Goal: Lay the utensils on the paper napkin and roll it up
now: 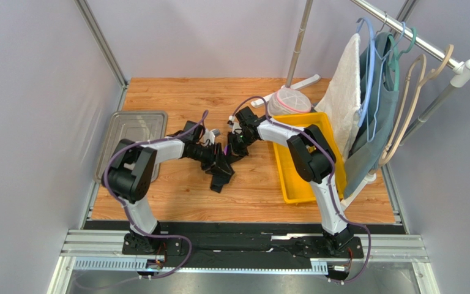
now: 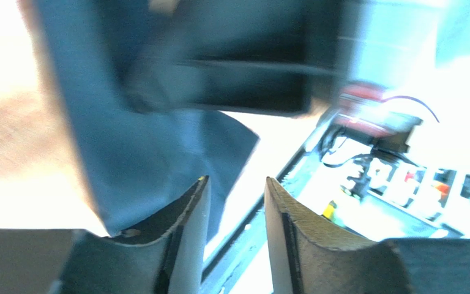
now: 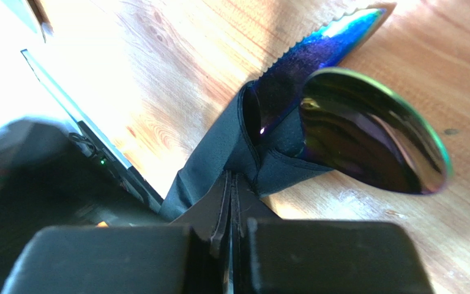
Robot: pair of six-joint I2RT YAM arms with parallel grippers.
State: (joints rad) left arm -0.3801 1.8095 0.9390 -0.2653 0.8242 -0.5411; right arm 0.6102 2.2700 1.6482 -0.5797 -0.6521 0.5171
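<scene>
At bench (image 1: 176,92) centre: napkin (image 3: 213,159) wrapped round spoon (image 3: 372,141) & serrated knife (image 3: 317,55), heads poking out one end. R end effector (image 3: 231,184) pressed together, pinching napkin fold. L end effector (image 2: 236,180) spread, nothing betw. fingers, napkin just beside.

- Paper napkin (image 3: 213,162) lies mid-table (image 1: 176,202), between the two arms.
- Spoon (image 3: 372,141) and knife (image 3: 317,58) heads stick out of one end of the napkin, spoon in front of knife.
- Right gripper (image 3: 231,184) sits on that end; left gripper (image 2: 236,184) is just beside the napkin.
- Tray (image 1: 130,131) is left of the arms, bin (image 1: 292,187) right.
- Clothes rack (image 1: 415,43) stands right of the bin.
</scene>
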